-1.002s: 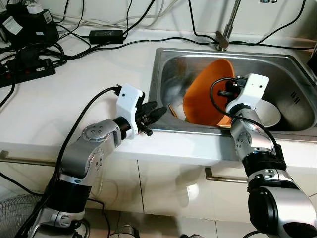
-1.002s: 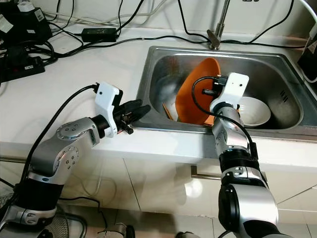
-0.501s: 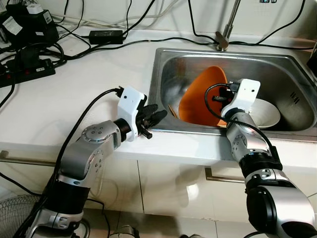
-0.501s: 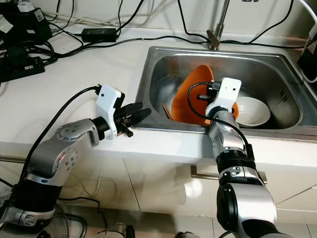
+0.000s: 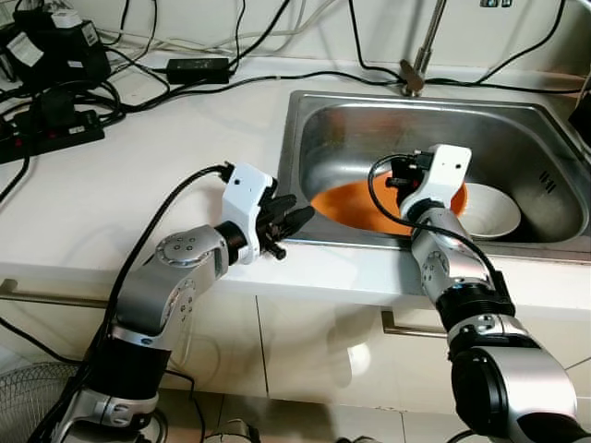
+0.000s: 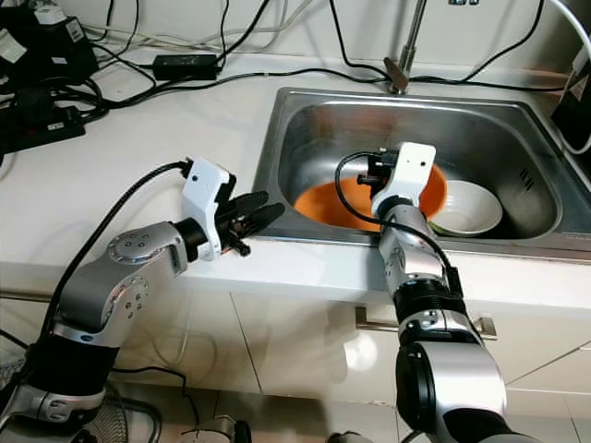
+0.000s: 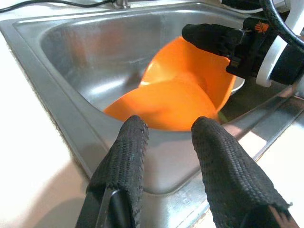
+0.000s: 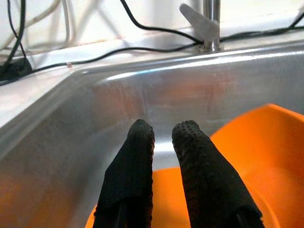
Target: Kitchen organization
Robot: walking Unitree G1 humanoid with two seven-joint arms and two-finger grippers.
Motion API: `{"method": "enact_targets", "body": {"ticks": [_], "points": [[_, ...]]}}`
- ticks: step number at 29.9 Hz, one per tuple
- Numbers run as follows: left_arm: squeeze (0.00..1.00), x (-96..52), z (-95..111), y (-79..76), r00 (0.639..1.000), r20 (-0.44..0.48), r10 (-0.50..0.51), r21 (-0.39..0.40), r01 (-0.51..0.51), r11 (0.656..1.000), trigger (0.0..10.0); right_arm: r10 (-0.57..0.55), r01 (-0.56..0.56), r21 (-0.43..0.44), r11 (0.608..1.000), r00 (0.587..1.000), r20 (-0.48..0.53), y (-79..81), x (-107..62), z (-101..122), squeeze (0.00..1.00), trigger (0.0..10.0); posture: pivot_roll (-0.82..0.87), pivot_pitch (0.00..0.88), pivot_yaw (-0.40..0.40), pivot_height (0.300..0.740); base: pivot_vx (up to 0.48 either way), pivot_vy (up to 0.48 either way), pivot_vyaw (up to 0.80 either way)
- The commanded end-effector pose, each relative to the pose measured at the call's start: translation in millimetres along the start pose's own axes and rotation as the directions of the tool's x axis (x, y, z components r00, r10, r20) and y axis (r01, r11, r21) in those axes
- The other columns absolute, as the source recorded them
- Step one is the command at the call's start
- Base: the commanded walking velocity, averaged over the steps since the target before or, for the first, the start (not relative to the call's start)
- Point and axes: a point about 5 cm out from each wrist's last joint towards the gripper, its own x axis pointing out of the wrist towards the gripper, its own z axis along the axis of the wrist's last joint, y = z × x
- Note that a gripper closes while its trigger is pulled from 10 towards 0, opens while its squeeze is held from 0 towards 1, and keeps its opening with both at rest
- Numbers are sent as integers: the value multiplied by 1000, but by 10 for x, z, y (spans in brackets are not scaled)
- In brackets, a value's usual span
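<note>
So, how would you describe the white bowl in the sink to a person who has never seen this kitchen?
Look into the steel sink set in the white counter, below the tap. The white bowl sits at the sink's right end, partly behind the right gripper. It is small, round and white, while the dish beside it is wide and bright orange.

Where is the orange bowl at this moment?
In the eye views the orange bowl lies in the steel sink, beside the white bowl on its right, under the right hand.
</note>
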Motion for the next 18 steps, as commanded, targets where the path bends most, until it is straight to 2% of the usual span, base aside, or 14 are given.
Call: {"method": "enact_targets", "body": {"ticks": [1,4,5,7,8,12,16,18], "points": [[0,-19,28,37,999,38,37,-3,-37,999,10000,25,-24,-15,1000,997,67,51,33,151,0,10000,74,31,1,740,0,0,0],[0,-15,117,124,983,132,127,-31,-124,992,10000,48,-43,-37,998,988,147,87,21,269,0,10000,70,33,4,740,0,0,0],[0,-15,117,124,983,132,127,-31,-124,992,10000,48,-43,-37,998,988,147,87,21,269,0,10000,70,33,4,740,0,0,0],[0,-16,168,187,961,189,203,-41,-199,979,10000,67,-59,-43,997,975,212,121,0,369,0,10000,66,36,3,740,0,0,0],[0,-19,207,240,933,235,273,-21,-275,961,10000,87,-74,-57,996,958,274,155,-36,463,0,10000,66,36,3,740,0,0,0],[0,-17,229,261,912,268,310,-16,-317,948,10000,95,-81,-60,995,948,304,166,-61,511,0,10000,58,43,6,740,0,0,0],[0,-51,285,318,813,374,446,1,-482,876,10000,96,-73,-70,995,905,415,141,-203,641,0,10000,43,51,9,740,0,0,0],[0,-54,283,334,779,400,484,-8,-525,851,10000,97,-68,-82,994,895,436,129,-273,633,0,10000,43,51,9,740,0,0,0]]}}
